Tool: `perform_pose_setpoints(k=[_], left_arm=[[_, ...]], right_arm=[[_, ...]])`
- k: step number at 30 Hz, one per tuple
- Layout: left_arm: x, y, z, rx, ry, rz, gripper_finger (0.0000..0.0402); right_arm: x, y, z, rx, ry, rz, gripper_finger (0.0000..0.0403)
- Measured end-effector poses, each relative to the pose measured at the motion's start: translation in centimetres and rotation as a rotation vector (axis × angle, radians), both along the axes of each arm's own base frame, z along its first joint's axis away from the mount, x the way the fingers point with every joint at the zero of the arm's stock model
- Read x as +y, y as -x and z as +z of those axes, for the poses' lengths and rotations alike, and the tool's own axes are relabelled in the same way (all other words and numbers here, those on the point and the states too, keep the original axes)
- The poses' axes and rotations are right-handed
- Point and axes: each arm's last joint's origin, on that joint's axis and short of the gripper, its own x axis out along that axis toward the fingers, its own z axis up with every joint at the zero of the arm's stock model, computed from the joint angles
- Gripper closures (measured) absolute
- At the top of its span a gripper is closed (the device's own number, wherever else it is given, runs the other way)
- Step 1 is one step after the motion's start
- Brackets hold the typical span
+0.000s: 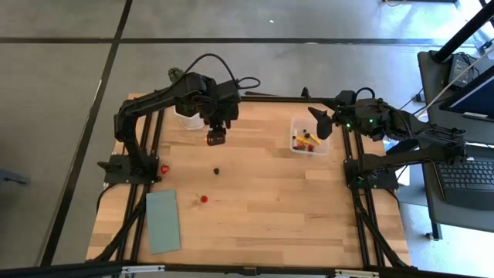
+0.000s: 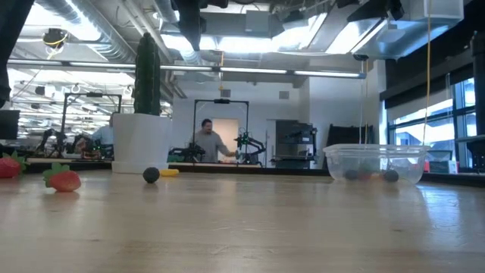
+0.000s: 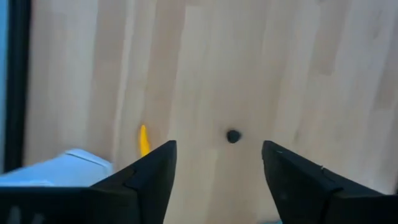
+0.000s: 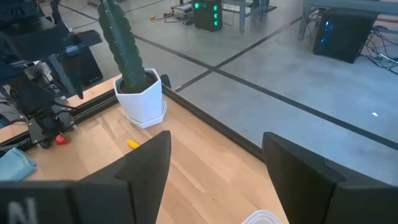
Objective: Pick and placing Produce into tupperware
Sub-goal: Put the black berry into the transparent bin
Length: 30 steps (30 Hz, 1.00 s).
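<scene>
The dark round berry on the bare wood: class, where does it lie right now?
In the high view the dark berry lies left of centre, below the left gripper, up and right of the red strawberry piece.

Overhead ceiling lights [image 2: 250,42] are blowing out to white in the low view, and daylight is coming through the windows [image 2: 424,121] at the right. The table [image 2: 242,227] there is reflecting a soft sheen and is lying out of focus close to the camera. In the high view, lighting is staying even, with the arms casting only faint shadows on the wood. The left wrist view is looking soft, its fingers [image 3: 149,180] blurred. The right wrist view is showing its fingers [image 4: 143,168] blurred and the floor sharp.
</scene>
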Motion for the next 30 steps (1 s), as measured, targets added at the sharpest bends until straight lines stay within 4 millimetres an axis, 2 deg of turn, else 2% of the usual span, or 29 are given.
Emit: perform_pose_setpoints(k=[5,8,14,18,22,30], left_arm=[[-0.8,-0.3,-0.1,-0.005,0.046,-0.004,0.0166],[-1.9,-0.6,-1.4,0.05,0.033,-0.045,0.0173],[-4.2,-1.1,-6.4,0.216,0.018,-0.155,0.0188],[-5.1,-1.6,-9.8,0.226,0.043,-0.223,0.0197],[-6.5,-1.6,-12.5,0.245,-0.02,-0.375,0.0208],[-8.4,-1.6,-17.0,0.205,-0.083,-0.577,0.0224]], right_arm=[[0.0,0.0,0.0,0.0,0.0,0.0,0.0148],[0.0,0.0,0.0,0.0,0.0,0.0,0.0148],[0.0,0.0,0.0,0.0,0.0,0.0,0.0148],[0.0,0.0,0.0,0.001,0.0,0.0,0.0148],[0.0,0.0,0.0,0.004,0.0,0.0,0.0148],[0.0,0.0,-0.1,0.013,-0.001,0.001,0.0148]])
